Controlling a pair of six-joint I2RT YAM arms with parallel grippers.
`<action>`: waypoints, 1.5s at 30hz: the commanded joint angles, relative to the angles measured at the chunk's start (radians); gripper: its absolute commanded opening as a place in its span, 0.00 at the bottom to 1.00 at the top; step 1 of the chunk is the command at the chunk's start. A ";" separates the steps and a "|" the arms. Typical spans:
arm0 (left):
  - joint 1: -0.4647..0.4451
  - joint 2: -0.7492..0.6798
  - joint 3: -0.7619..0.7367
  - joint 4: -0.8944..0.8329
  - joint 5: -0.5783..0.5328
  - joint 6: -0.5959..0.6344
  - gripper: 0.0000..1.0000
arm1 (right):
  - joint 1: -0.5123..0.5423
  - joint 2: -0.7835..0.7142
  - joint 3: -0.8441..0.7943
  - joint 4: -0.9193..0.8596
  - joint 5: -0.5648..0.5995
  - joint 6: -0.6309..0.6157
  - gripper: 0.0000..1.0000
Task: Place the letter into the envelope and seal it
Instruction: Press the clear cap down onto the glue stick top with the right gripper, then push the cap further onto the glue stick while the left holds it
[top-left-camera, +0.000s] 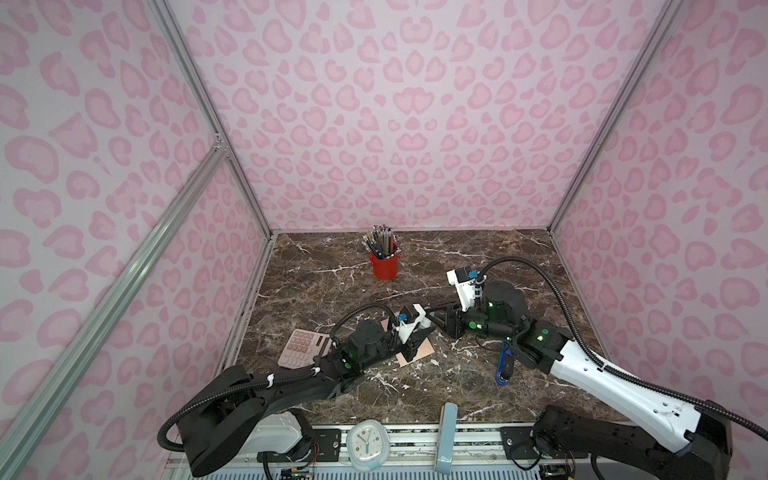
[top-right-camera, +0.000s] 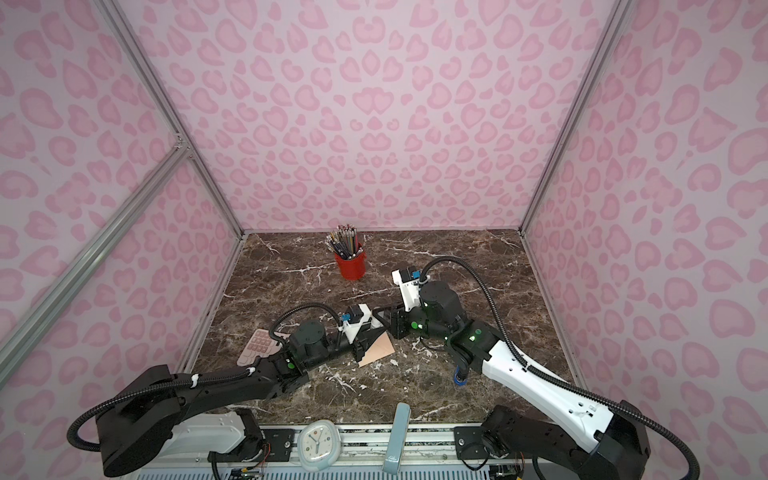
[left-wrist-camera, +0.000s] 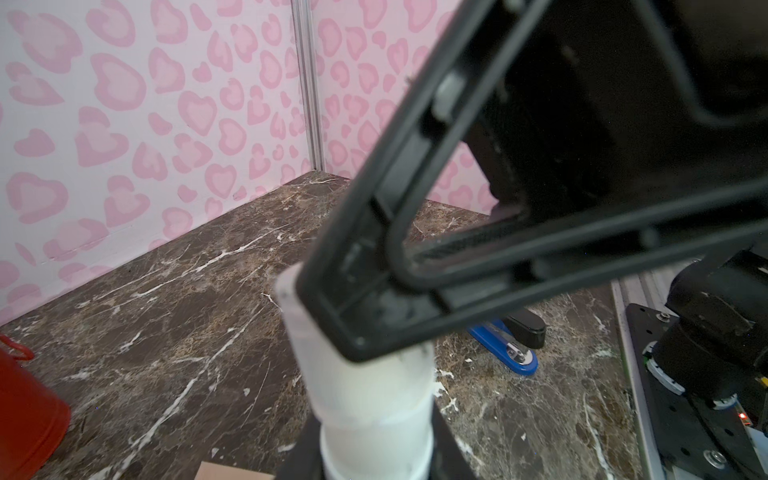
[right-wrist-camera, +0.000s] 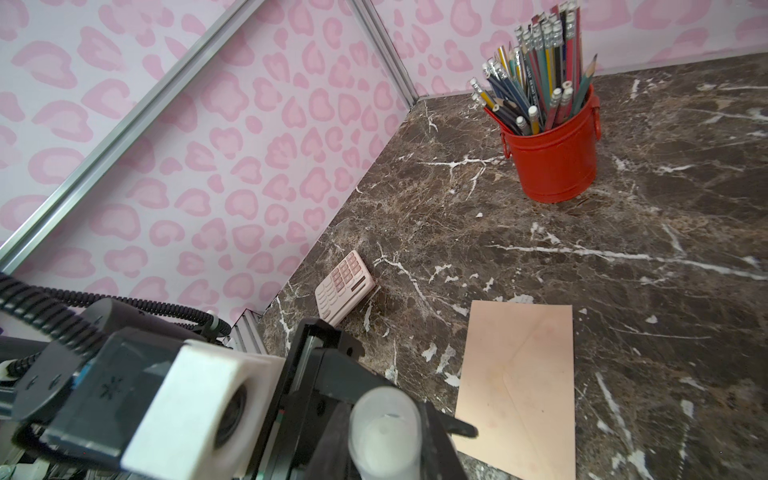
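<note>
The peach-pink envelope (top-left-camera: 420, 354) (top-right-camera: 380, 348) (right-wrist-camera: 519, 382) lies flat on the marble table, its flap folded down; one corner shows in the left wrist view (left-wrist-camera: 232, 471). The letter is out of view. High above the envelope, both grippers meet at a white glue stick (top-left-camera: 425, 322) (top-right-camera: 376, 321). My left gripper (top-left-camera: 420, 328) (left-wrist-camera: 376, 451) is shut on its body (left-wrist-camera: 374, 440). My right gripper (top-left-camera: 436, 322) (right-wrist-camera: 384, 440) is part open around its translucent cap (right-wrist-camera: 384, 424).
A red bucket of pencils (top-left-camera: 384, 266) stands at the back. A pink calculator (top-left-camera: 303, 347) lies left of the envelope, partly under my left arm. A blue stapler (top-left-camera: 505, 368) lies under my right arm. A clock (top-left-camera: 368, 444) and a grey-blue upright object (top-left-camera: 446, 436) sit at the front rail.
</note>
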 joint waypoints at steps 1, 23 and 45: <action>0.011 -0.017 0.019 0.094 -0.013 -0.019 0.04 | 0.013 -0.005 -0.018 -0.064 -0.045 -0.017 0.25; 0.022 -0.033 0.047 0.075 0.013 -0.042 0.04 | 0.061 -0.048 -0.075 -0.001 0.035 -0.081 0.24; 0.025 -0.095 0.045 0.095 0.014 -0.044 0.04 | 0.122 -0.003 -0.145 0.024 0.119 -0.150 0.24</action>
